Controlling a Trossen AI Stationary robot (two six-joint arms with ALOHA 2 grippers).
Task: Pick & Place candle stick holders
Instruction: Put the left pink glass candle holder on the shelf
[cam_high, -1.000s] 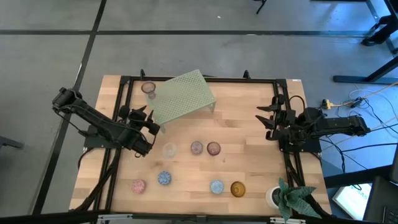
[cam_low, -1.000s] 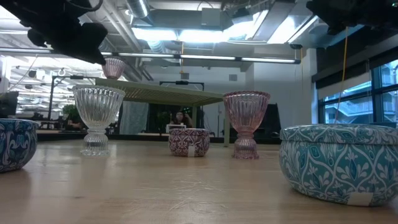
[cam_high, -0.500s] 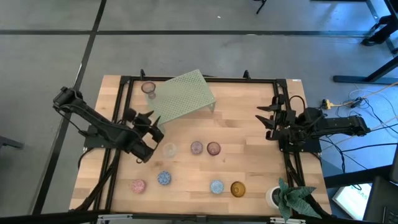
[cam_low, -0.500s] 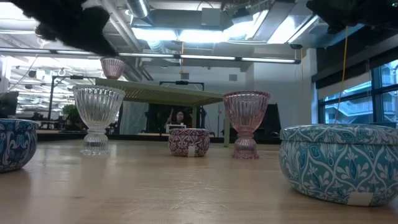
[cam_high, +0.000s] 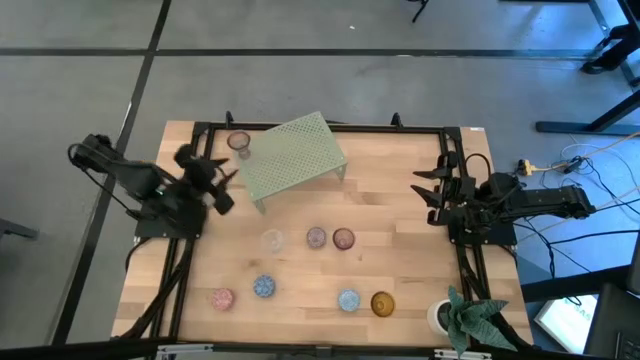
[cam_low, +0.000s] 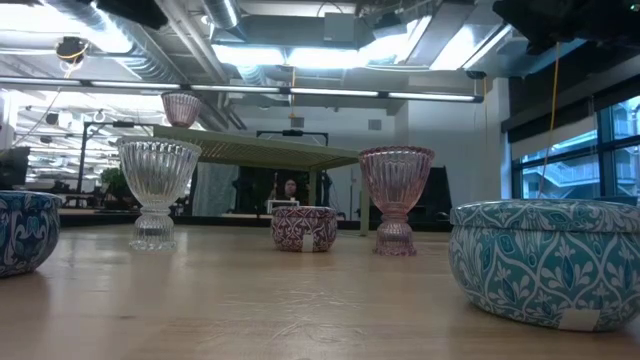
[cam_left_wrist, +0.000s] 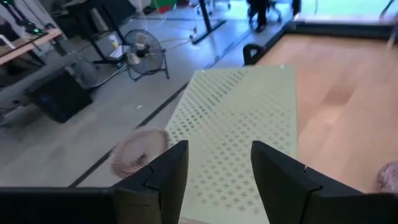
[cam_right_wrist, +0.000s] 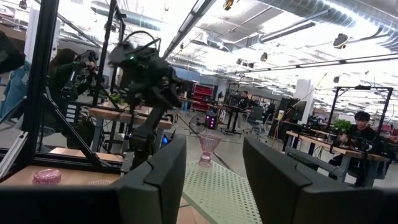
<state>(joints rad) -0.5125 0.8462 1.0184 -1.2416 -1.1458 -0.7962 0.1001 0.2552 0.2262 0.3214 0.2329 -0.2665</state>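
Your left hand (cam_high: 222, 185) has pulled back from the clear cup (cam_high: 272, 240) toward ten o'clock, released, facing the rack (cam_high: 294, 155). Right hand (cam_high: 428, 190) waits at three o'clock, released.

You look across a pale wooden desk (cam_high: 390, 215) on grey floor (cam_high: 300, 90) crossed by dark lines. Ceiling strip lights (cam_low: 330, 55), tall windows (cam_low: 590, 150), a floor fan (cam_left_wrist: 146, 53), distant workbenches (cam_right_wrist: 323, 146).

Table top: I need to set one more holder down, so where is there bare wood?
The widest bare stretch lies between the green rack and the right gripper. A smaller patch sits along the front edge between the blue-patterned holder and the light blue holder. The middle row by the mauve holder is crowded.
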